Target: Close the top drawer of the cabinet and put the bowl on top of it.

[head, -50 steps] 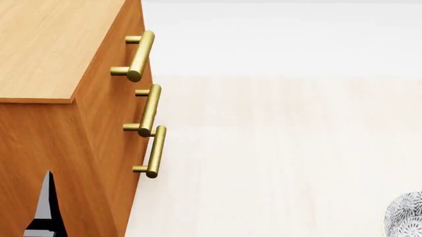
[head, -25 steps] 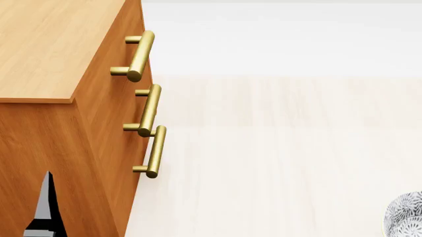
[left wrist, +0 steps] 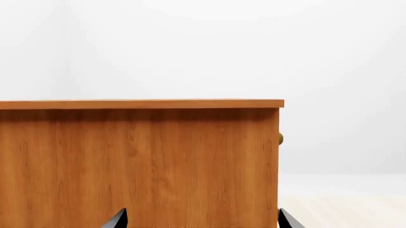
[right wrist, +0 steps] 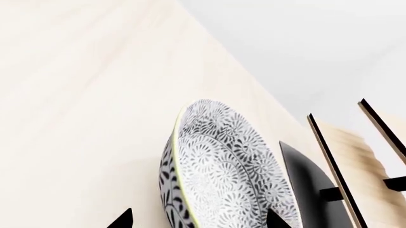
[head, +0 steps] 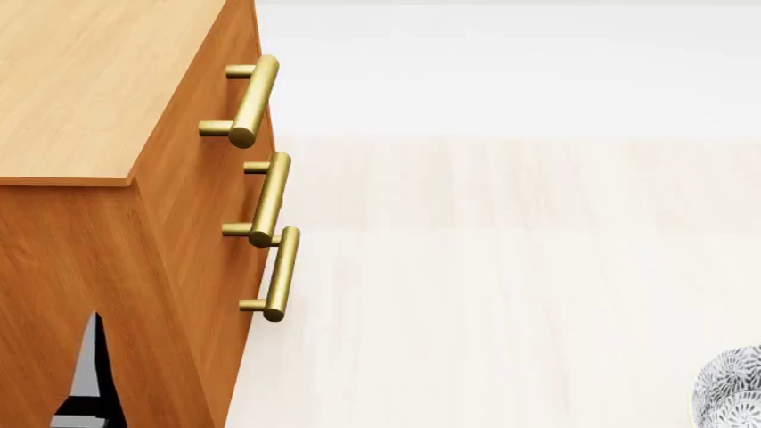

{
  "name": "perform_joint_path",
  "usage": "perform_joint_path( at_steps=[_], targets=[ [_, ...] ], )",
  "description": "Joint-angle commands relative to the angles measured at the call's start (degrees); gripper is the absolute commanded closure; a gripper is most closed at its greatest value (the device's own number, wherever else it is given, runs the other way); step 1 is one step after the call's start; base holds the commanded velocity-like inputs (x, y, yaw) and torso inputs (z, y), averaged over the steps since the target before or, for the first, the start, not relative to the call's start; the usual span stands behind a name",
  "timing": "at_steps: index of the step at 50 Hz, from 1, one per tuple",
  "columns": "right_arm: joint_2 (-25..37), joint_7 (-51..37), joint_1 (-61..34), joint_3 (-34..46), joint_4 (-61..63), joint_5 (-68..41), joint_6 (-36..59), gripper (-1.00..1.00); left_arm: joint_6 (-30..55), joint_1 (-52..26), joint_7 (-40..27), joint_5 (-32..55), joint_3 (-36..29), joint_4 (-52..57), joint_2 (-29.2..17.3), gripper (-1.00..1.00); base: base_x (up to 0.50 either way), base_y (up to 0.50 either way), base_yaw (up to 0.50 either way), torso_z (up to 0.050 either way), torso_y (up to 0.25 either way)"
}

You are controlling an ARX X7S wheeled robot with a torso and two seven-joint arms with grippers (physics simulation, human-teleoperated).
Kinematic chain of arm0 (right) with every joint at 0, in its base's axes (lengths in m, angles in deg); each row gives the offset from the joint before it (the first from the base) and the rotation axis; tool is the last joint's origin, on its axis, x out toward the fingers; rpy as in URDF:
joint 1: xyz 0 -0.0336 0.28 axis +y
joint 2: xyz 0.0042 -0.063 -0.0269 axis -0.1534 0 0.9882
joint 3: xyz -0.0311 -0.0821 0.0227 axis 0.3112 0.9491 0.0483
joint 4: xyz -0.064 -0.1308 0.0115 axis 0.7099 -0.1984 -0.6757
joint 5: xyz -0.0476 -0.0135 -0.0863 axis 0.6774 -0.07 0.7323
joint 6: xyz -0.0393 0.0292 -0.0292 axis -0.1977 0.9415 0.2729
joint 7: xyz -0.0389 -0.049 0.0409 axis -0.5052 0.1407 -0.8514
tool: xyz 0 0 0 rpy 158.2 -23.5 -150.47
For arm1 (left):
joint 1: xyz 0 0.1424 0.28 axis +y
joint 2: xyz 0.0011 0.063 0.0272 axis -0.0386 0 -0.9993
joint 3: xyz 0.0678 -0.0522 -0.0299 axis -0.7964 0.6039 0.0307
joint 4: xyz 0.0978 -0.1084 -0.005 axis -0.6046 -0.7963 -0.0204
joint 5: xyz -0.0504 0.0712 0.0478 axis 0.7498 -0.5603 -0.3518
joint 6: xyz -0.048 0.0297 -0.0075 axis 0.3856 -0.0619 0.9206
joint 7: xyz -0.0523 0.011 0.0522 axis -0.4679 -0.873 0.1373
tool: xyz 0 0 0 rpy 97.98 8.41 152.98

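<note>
The cabinet (head: 84, 80) fills the left of the head view, with three brass handles down its front. The top drawer (head: 221, 94) carries the uppermost handle (head: 252, 87), and its front lies level with the two below. One dark finger (head: 89, 379) of my left gripper shows against the cabinet's side. In the left wrist view the cabinet (left wrist: 140, 161) faces my left gripper (left wrist: 201, 223), which is open and holds nothing. The patterned bowl (head: 728, 390) peeks in at the head view's lower right. My right gripper (right wrist: 198, 221) is open, its fingertips (right wrist: 123, 220) on either side of the wall of the bowl (right wrist: 222, 166).
A pale wood tabletop (head: 500, 267) stretches from the cabinet's front to the bowl. Right beside the bowl, the right wrist view shows a rack with a black base (right wrist: 311, 185) and thin pale wood slats (right wrist: 330, 152).
In the head view the left gripper's finger has shifted a little to the right and lower. The cabinet, the drawers and the bowl have not moved.
</note>
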Motion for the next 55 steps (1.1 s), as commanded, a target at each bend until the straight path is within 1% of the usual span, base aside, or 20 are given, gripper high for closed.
perform_joint_path(
  at_steps=[1,27,47,55],
  targets=[
    [-1.2,0.1,0.6,0.1,-1.8,-0.2,-0.8,-1.0,-0.6,0.0,0.0,-0.1,-0.3,-0.7,0.0,-1.0,0.0,0.0,0.0,0.0,0.0],
    [-3.8,1.1,1.0,-0.3,-4.9,-0.4,-1.9,-1.0,-0.6,-0.1,-0.6,0.3,-0.5,-0.4,-0.5,-1.0,0.0,0.0,0.0,0.0,0.0],
    [-4.2,1.1,1.3,-0.6,-5.5,-0.6,-2.3,-1.0,-1.1,-0.2,-0.7,0.4,-0.9,-1.0,-0.6,-1.0,0.0,0.0,0.0,0.0,0.0],
    [-5.5,1.6,1.9,-0.6,-7.6,-0.7,-3.3,-1.0,-1.2,-0.3,-0.8,0.4,-1.1,-1.2,-0.7,-1.0,0.0,0.0,0.0,0.0,0.0]
  ],
)
